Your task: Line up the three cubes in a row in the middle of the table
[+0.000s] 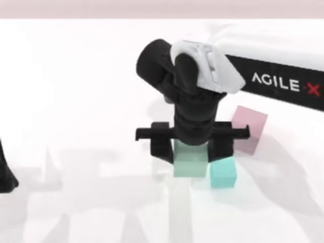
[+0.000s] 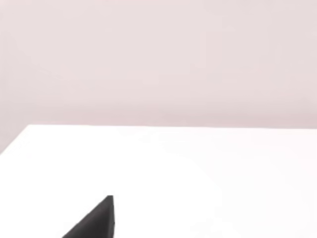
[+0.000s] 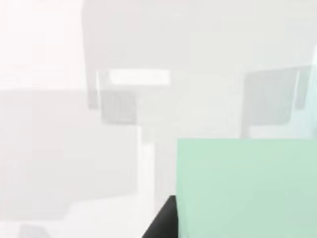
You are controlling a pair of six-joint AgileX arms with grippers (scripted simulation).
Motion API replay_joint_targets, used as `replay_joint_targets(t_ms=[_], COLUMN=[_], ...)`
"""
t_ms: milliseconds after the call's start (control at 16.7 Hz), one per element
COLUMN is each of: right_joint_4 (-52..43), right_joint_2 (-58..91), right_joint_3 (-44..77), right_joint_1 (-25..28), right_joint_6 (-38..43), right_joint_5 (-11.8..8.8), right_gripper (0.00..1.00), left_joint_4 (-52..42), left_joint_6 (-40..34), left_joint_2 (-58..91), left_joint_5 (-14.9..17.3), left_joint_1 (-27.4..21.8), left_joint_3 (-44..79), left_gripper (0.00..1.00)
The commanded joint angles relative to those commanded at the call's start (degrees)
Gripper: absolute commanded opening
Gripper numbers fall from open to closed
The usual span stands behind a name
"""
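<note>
My right gripper (image 1: 192, 148) hangs over the middle of the table (image 1: 76, 101), shut on the pale mint-green cube (image 1: 190, 161). One black finger (image 3: 166, 223) presses flat against the side of the mint cube (image 3: 247, 188); the other finger is out of frame there. The small turquoise cube (image 1: 223, 172) stands right beside the mint one, on its right. The dusty pink cube (image 1: 249, 129) sits a little farther back and to the right, partly under the right arm. Only a dark part of my left arm (image 1: 5, 174) shows at the left edge; its finger (image 2: 96, 220) stands over bare table.
The pinkish strip (image 1: 162, 9) runs along the far edge of the table. The right arm's black-and-white body (image 1: 273, 83) stretches in from the right above the pink cube. White surface spreads to the left and front of the cubes.
</note>
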Motion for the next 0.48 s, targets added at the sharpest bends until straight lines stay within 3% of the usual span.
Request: replay_joint_targets(t_ms=[240, 480], right_joint_4=[8.2, 10.0], right_joint_2=[2.1, 2.7], right_joint_3=[-5.6, -7.1], right_joint_1=[0.2, 0.4], right_joint_6=[0.0, 0.0], right_joint_5=[0.1, 0.1], right_gripper=[0.00, 0.00], left_joint_4=[0.0, 0.0], left_joint_6=[0.0, 0.0], left_joint_2=[0.0, 0.0], left_joint_5=[0.0, 0.0], left_joint_1=[0.0, 0.0], left_joint_3=[0.0, 0.0], left_gripper=[1.00, 1.00])
